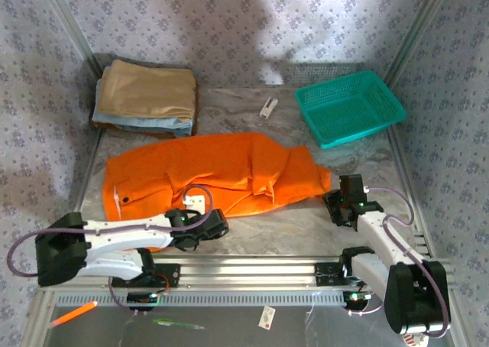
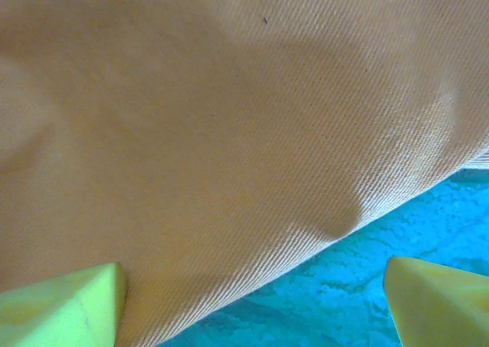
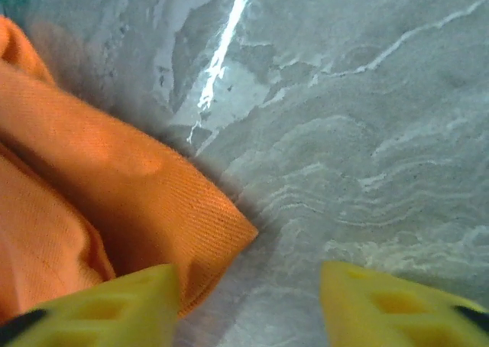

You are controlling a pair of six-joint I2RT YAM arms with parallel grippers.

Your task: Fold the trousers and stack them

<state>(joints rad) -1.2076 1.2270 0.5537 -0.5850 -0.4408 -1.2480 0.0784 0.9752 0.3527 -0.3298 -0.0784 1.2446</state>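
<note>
Top view: trousers (image 1: 221,171) lie spread across mid table (image 1: 290,225), long axis 9 to 3 o'clock; wide end at 9, narrow end at 3, creases bunched right of centre; not on the stack.

L gripper (image 1: 214,227) sits at approx 7 o'clock of the trousers, at their near edge. In the L wrist view its two yellow fingers (image 2: 69,309) show at the 7 and 5 o'clock corners, wide apart w/ nothing pinched btwn them, so released. Cloth covers most of that view, hem running from 7 up to 3 o'clock; bare table at 5 looks blue-green there. The hem is just beside the tip at 7; can't tell if touching.

R gripper (image 1: 338,202) is at the narrow end, approx 4 o'clock of the trousers. In the R wrist view its yellow fingers (image 3: 114,305) show at 7 and 5 o'clock w/ a clear gap, not clenched on anything. The trouser corner points toward 4 o'clock, ahead of the gap; the hem meets the tip at 7; grey veined table runs from 12 round to 5.

Elsewhere: tan folded cloth (image 1: 149,91) lies on light blue folded cloth (image 1: 114,120) at 10 o'clock, near the trousers' far edge; teal basket (image 1: 351,106) at 1 o'clock; small white item (image 1: 267,106) btwn stack and basket.
</note>
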